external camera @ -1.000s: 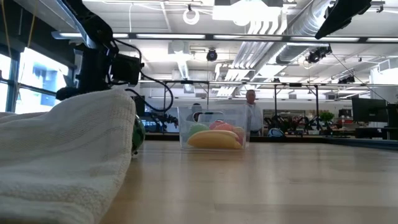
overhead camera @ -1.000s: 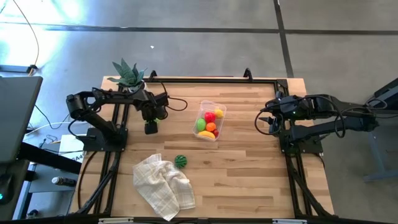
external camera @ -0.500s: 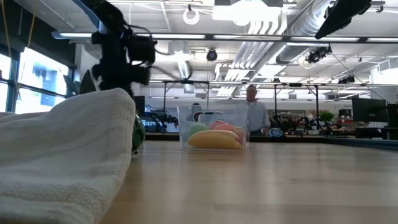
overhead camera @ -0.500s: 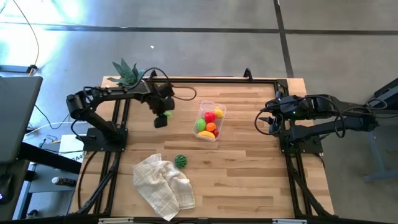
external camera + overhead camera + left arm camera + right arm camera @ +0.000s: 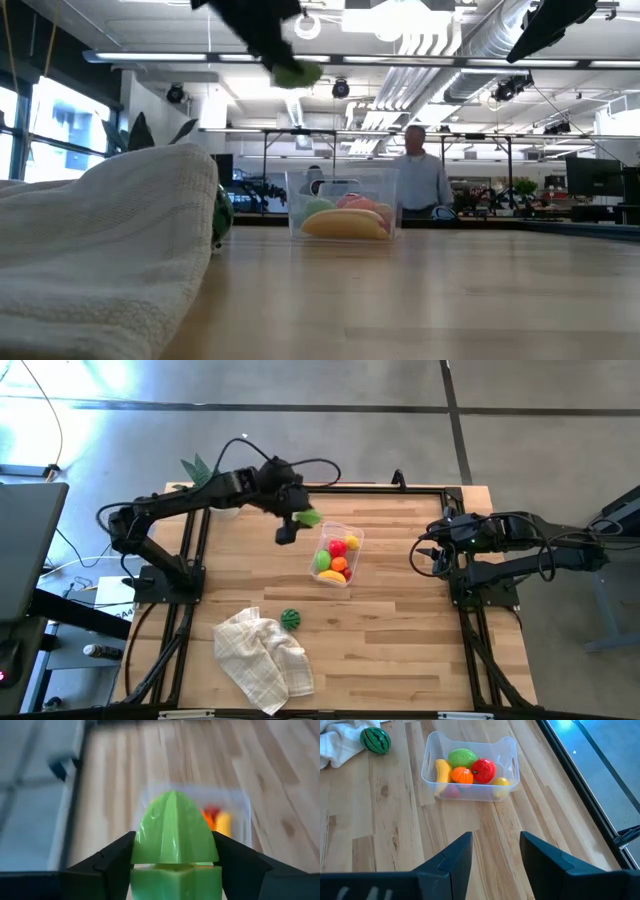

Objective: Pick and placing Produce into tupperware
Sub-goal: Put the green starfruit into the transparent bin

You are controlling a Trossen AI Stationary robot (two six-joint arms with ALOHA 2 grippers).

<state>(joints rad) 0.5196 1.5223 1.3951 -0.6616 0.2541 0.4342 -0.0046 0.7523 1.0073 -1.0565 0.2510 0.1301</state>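
We see the clear tub [image 5: 338, 554] mid-table holding a banana [image 5: 440, 772], orange ball [image 5: 465, 775], red piece [image 5: 483, 770] and green piece [image 5: 462, 757]. The left gripper [image 5: 296, 520] clamps another green piece [image 5: 174, 837] just beside it; the right gripper [image 5: 492, 852] waits, parted.

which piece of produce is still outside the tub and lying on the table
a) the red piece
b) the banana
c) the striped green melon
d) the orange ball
c: the striped green melon lies on the wood beside the white cloth, apart from the tupperware, while banana, orange ball and red piece sit inside the tub in the right wrist view.
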